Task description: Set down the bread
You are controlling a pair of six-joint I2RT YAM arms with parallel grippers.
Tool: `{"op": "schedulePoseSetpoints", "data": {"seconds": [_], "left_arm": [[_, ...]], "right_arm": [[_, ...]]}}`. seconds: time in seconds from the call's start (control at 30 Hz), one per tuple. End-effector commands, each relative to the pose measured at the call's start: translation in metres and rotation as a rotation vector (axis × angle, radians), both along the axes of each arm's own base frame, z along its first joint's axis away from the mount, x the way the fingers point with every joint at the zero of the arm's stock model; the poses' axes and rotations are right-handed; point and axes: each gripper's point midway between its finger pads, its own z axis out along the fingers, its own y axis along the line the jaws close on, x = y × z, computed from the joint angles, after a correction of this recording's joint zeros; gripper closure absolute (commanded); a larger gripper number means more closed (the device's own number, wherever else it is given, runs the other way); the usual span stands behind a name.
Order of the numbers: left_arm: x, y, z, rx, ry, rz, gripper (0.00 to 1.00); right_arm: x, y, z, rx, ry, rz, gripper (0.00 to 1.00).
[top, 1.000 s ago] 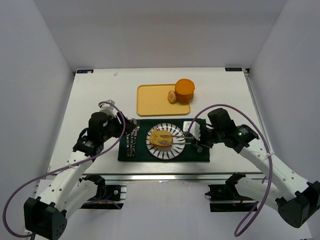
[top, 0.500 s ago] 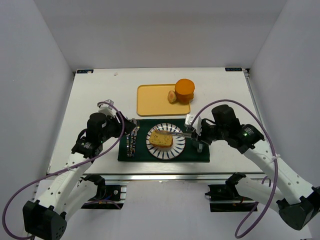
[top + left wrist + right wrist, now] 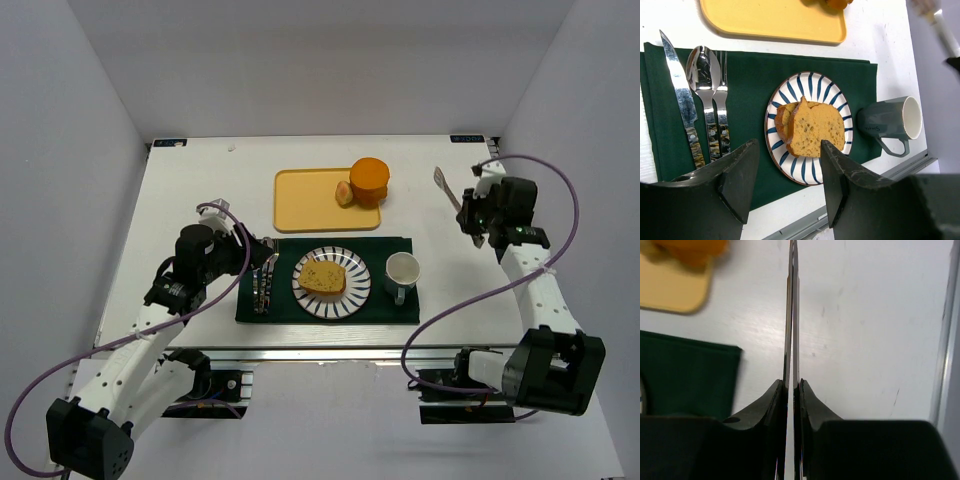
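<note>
Showing two overlapping bread slices (image 3: 812, 131) on plate (image 3: 838, 107), left wrist only

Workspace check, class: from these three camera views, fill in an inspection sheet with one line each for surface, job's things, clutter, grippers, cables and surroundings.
Surface: white table with a dark green mat at its near edge.
Job's things: two slices of bread lie overlapping on the striped plate, on the mat.
Clutter: knife, spoon and fork left of the plate; grey mug at its right; yellow tray behind, with an orange cylinder and a small brown piece.
Grippers: left gripper open, above the plate; right gripper shut on metal tongs, over bare table at the right.
Cables: a purple cable loops from each arm; the right one hangs past the table's front edge.
Surroundings: plain white walls; nothing else seen.
</note>
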Motion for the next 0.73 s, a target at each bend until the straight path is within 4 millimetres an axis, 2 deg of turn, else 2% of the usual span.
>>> {"op": "schedulePoseSetpoints", "data": {"seconds": [0.0,0.03,0.1,0.13,0.23,0.33,0.37,0.47,0.57,0.67,0.7], "left_arm": [[0.006,-0.005,0.018,-0.020,-0.053,-0.023,0.38],[0.006,-0.006,0.018,-0.022,-0.053,-0.028,0.38],[0.007,-0.007,0.018,-0.023,-0.050,-0.031,0.38],[0.008,-0.007,0.018,-0.022,-0.049,-0.031,0.38],[0.008,-0.007,0.018,-0.020,-0.047,-0.030,0.38],[0.007,-0.006,0.018,-0.017,-0.046,-0.028,0.38],[0.007,-0.005,0.017,-0.015,-0.042,-0.025,0.38],[0.006,-0.004,0.017,-0.014,-0.041,-0.019,0.38],[0.006,-0.003,0.017,-0.012,-0.042,-0.011,0.38],[0.006,-0.003,0.016,-0.013,-0.040,-0.013,0.38],[0.006,-0.003,0.016,-0.016,-0.040,-0.012,0.38]], "right_arm": [[0.008,-0.016,-0.034,-0.007,-0.002,-0.107,0.81],[0.001,-0.020,-0.062,-0.020,0.054,-0.130,0.76],[0.003,-0.024,-0.078,-0.029,0.060,-0.153,0.63],[0.002,-0.027,-0.093,-0.034,0.101,-0.170,0.58],[-0.004,-0.028,-0.123,-0.031,0.205,-0.179,0.50],[-0.006,-0.029,-0.135,-0.025,0.257,-0.163,0.42],[-0.002,-0.029,-0.131,-0.028,0.251,-0.159,0.31],[-0.004,-0.030,-0.125,-0.064,0.269,-0.110,0.11],[0.003,-0.032,-0.098,-0.096,0.211,-0.080,0.11],[0.015,-0.028,-0.060,-0.099,0.125,-0.045,0.11],[0.022,-0.026,-0.037,-0.096,0.072,-0.031,0.10]]}}
